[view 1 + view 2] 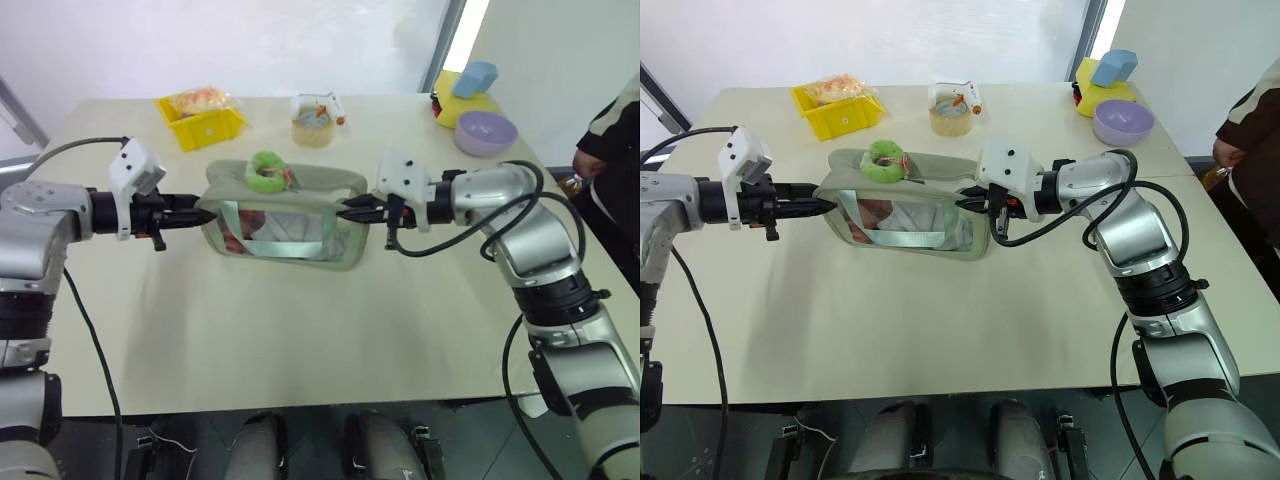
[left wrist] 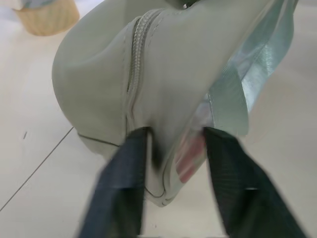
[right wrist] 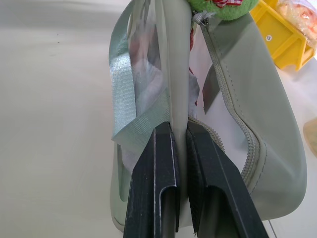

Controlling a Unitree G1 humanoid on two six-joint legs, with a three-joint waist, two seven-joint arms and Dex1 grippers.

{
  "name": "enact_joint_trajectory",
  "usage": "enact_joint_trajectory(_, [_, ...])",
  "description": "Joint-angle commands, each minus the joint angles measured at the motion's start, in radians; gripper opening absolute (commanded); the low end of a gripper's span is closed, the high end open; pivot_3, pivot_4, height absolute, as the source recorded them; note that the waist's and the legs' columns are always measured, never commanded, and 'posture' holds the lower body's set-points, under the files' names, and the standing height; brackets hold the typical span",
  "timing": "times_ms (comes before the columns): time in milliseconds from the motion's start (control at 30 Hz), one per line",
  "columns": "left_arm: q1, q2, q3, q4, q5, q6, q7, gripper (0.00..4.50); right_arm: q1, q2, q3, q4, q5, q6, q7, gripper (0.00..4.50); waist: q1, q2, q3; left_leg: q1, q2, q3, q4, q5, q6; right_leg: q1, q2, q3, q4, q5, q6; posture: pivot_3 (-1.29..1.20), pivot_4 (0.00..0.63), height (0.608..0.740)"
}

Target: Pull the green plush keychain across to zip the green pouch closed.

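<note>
The green pouch [image 1: 283, 215] is sitting near the middle of the table [image 1: 300, 340], held from both ends. The right gripper [image 3: 179, 148] is pinching the pouch's end wall, its two fingers clamped flat on the fabric beside the open zip. The left gripper [image 2: 173, 148] is straddling the opposite end, fingers set either side of the pouch's corner and pressing in on it, though how firmly is hard to say. The green plush keychain [image 1: 266, 171] is resting on top of the pouch, toward the left gripper's end. To zip cleanly, one gripper probably needs to keep anchoring its end taut while the other is freed to take the keychain and draw it straight along the zip line. Inside the pouch, pale and reddish items are showing through the clear window, unidentifiable. Along the far edge, a yellow bin [image 1: 203, 124] is holding a bagged item, a small basket [image 1: 313, 125] is holding small objects, and a purple bowl [image 1: 485, 133] is standing toward the far right corner.
</note>
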Motion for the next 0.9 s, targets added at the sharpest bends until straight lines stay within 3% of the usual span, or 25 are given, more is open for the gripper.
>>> enact_joint_trajectory(33, [-0.021,0.009,0.013,-0.017,0.003,-0.016,-0.011,0.05,-0.024,0.005,-0.009,-0.014,0.003,0.000,-0.004,0.00,0.000,0.000,0.000,0.000,0.000,0.000,0.000,0.000,0.000,0.000,0.000,0.000,0.000,0.000,0.000,0.00,0.150,0.739])
enact_joint_trajectory(100, [-0.024,0.006,0.007,-0.012,0.010,-0.018,-0.009,0.05,-0.029,0.005,-0.011,-0.010,0.006,0.006,-0.005,0.00,0.000,0.000,0.000,0.000,0.000,0.000,0.000,0.000,0.000,0.000,0.000,0.000,0.000,0.000,0.000,0.00,0.150,0.739])
enact_joint_trajectory(200, [-0.008,0.012,0.005,-0.020,0.007,-0.032,-0.037,0.00,-0.054,0.001,-0.030,-0.010,0.034,0.060,0.004,1.17,0.000,0.000,0.000,0.000,0.000,0.000,0.000,0.000,0.000,0.000,0.000,0.000,0.000,0.000,0.000,0.00,0.150,0.739])
enact_joint_trajectory(300, [0.002,0.010,0.007,-0.026,0.009,-0.037,-0.042,0.00,-0.100,-0.018,-0.037,-0.008,0.031,0.066,0.016,2.63,0.000,0.000,0.000,0.000,0.000,0.000,0.000,0.000,0.000,0.000,0.000,0.000,0.000,0.000,0.000,0.00,0.150,0.739])
enact_joint_trajectory(500, [0.003,0.006,0.005,-0.025,0.008,-0.040,-0.045,0.00,-0.226,0.098,-0.063,-0.011,0.098,0.146,-0.045,2.63,0.000,0.000,0.000,0.000,0.000,0.000,0.000,0.000,0.000,0.000,0.000,0.000,0.000,0.000,0.000,0.00,0.150,0.739])
enact_joint_trajectory(667, [-0.005,-0.002,-0.003,-0.021,0.012,-0.043,-0.043,0.00,-0.241,0.224,-0.015,0.021,0.092,0.141,-0.098,2.63,0.001,0.000,0.000,0.000,0.000,0.000,0.000,0.000,0.000,0.000,0.000,0.000,0.000,0.000,0.000,0.00,0.150,0.739])
enact_joint_trajectory(900, [-0.006,-0.005,0.000,-0.029,0.014,-0.042,-0.038,0.00,-0.222,0.241,0.042,0.060,0.075,0.125,-0.075,2.63,0.002,0.000,0.000,-0.001,0.000,0.001,0.000,0.000,0.000,0.000,0.000,0.000,0.000,0.000,0.000,0.00,0.150,0.739])
